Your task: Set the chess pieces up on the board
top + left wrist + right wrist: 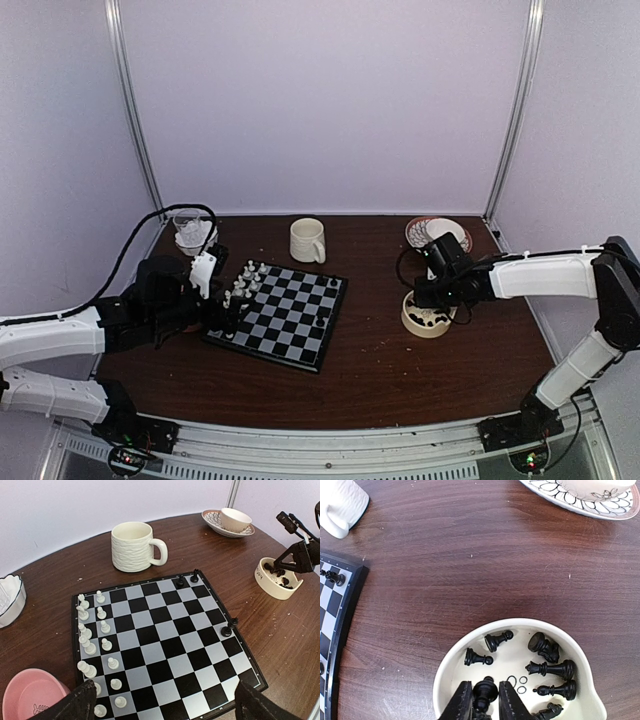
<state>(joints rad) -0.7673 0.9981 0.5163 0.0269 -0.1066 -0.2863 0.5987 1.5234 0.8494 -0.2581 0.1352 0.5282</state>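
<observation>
The board (165,630) lies left of centre on the brown table. White chess pieces (102,627) stand in two rows along its left side. Three black chess pieces stand on its right side, two at the far corner (180,582) and one further along that edge (228,629). My left gripper (165,705) hangs open over the board's near edge, holding nothing. My right gripper (485,697) is down in a cream bowl (470,640), its fingers partly open around a black chess piece (485,690). Several more black pieces (552,669) lie loose in that bowl.
A cream mug (307,240) stands behind the board. A clear glass dish (190,232) sits at the back left and a patterned saucer with a cup (438,232) at the back right. A pink bowl (30,695) lies by the board's near left corner.
</observation>
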